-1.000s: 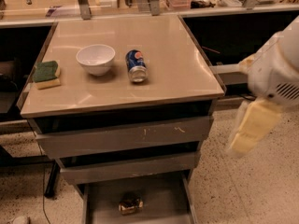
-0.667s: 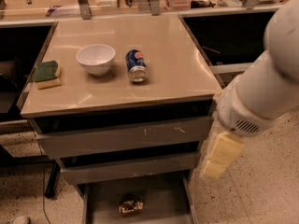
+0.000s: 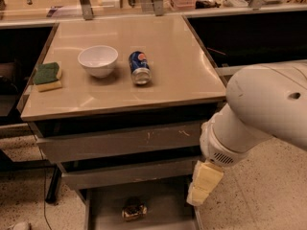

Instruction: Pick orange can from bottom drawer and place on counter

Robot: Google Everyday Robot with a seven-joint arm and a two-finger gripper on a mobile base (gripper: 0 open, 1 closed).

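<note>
The orange can (image 3: 134, 210) lies on its side on the floor of the open bottom drawer (image 3: 163, 213), at the bottom of the camera view. My gripper (image 3: 204, 185), cream-coloured, hangs from the big white arm (image 3: 259, 114) at the drawer's right edge, to the right of the can and a little above it, apart from it. The beige counter (image 3: 172, 51) is above the drawers.
On the counter stand a white bowl (image 3: 98, 60), a blue can (image 3: 139, 67) on its side and a green-yellow sponge (image 3: 47, 76). Two shut grey drawers (image 3: 120, 143) sit above the open one. Speckled floor lies to the right.
My arm has swung left and down from the right edge of the view, bringing the gripper beside the open bottom drawer. The cans, bowl and sponge have not moved.
</note>
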